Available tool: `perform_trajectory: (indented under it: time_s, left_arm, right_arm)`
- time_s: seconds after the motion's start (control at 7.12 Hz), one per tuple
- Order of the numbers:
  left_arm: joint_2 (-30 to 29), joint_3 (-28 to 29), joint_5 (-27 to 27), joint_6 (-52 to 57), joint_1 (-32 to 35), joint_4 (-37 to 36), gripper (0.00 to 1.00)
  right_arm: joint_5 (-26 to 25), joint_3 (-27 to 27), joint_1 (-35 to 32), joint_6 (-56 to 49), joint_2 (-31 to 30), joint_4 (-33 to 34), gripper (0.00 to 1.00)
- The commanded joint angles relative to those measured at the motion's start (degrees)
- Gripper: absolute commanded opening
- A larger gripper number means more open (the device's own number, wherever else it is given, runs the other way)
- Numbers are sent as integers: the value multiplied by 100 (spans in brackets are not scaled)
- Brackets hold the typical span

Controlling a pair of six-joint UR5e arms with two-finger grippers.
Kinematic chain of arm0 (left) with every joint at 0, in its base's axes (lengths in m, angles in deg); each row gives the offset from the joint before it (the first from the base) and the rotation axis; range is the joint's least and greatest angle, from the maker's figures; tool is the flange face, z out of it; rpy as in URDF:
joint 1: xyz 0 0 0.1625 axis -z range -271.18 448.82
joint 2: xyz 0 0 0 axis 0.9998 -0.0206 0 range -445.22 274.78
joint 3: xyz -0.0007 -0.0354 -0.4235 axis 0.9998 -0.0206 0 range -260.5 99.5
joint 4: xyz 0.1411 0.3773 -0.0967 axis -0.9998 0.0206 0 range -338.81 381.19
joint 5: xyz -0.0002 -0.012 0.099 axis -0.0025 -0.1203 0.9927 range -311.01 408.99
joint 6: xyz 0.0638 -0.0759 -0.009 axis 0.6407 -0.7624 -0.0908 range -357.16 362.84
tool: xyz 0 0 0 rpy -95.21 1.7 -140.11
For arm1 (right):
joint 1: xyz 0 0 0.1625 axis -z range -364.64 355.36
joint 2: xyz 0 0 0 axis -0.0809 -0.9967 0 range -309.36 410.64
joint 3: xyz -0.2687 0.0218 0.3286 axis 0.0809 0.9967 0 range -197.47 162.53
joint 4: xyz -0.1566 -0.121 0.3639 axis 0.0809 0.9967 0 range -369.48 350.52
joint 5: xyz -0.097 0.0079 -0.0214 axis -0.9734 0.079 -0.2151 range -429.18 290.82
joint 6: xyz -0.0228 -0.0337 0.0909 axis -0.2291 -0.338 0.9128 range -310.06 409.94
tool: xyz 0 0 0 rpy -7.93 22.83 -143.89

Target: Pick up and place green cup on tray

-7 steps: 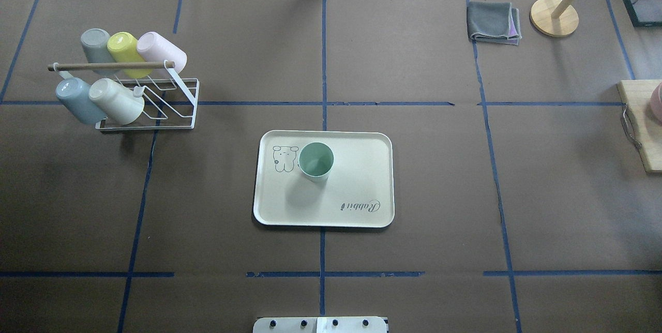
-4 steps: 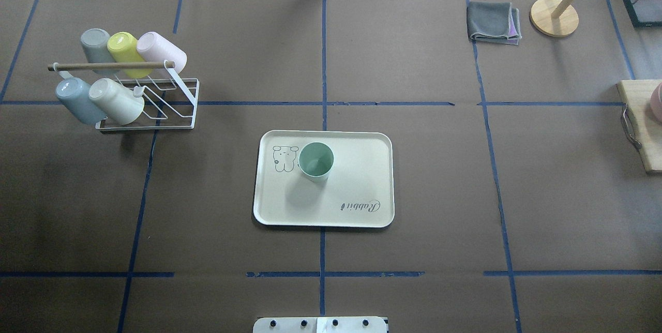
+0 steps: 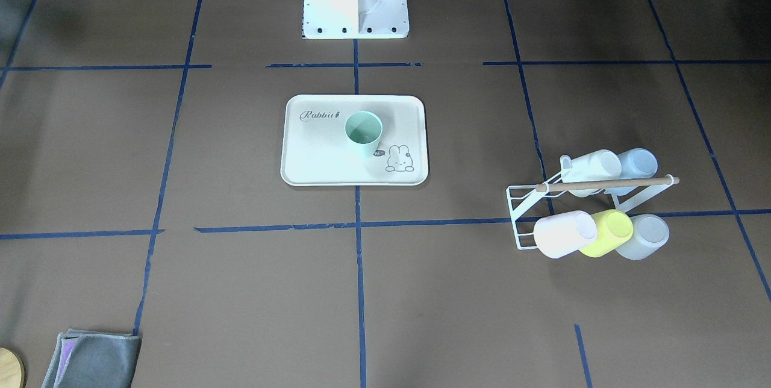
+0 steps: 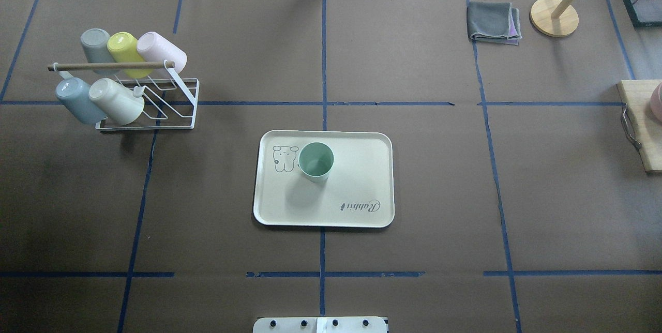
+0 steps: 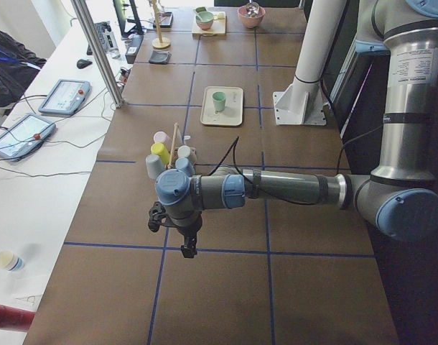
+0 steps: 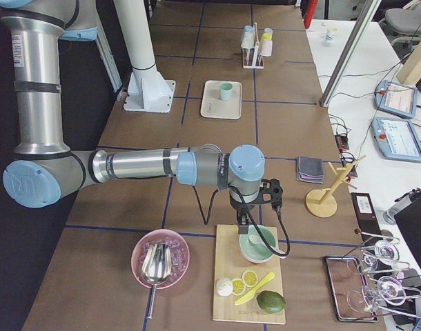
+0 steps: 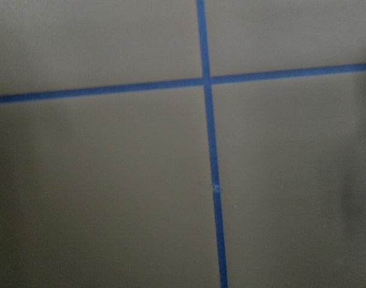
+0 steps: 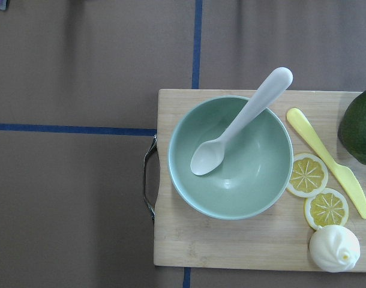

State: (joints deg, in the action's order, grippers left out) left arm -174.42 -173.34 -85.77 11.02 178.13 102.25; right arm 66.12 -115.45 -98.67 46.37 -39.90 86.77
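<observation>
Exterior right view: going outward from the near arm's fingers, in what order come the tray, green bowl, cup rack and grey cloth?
From the right gripper:
1. green bowl, directly beneath it.
2. grey cloth, toward the operators' side.
3. tray, mid-table, holding the green cup.
4. cup rack, at the table's far end.

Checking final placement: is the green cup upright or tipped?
Upright: the green cup stands mouth-up on the tray, its inside showing.
</observation>
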Motion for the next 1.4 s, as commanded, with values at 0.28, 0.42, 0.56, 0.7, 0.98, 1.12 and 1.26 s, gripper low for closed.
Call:
perform_trajectory:
  time_s: [0.28, 0.42, 0.56, 0.7, 0.98, 1.12, 1.26]
  left_arm:
    - [-72, 82, -15, 9, -1, 23, 100]
    - [-124, 81, -15, 0, -1, 23, 100]
    - [-125, 64, -15, 0, -1, 23, 100]
    - [-125, 64, -7, 0, -1, 41, 100]
    - [-125, 72, -15, -44, -1, 173, 100]
    - [-125, 81, -15, -35, -1, 173, 100]
    - [-125, 81, -7, -18, -1, 181, 100]
  right_arm:
    - [31, 33, -1, 365, 10, 8, 100]
    - [40, 34, -1, 530, 19, 9, 100]
    - [23, 34, 16, 871, 19, 0, 100]
    - [14, 199, 25, 849, 2, -18, 100]
    - [-12, 358, 25, 883, -173, -697, 100]
    - [-30, 359, 16, 901, -209, -912, 100]
    - [-30, 359, 16, 832, -253, -932, 100]
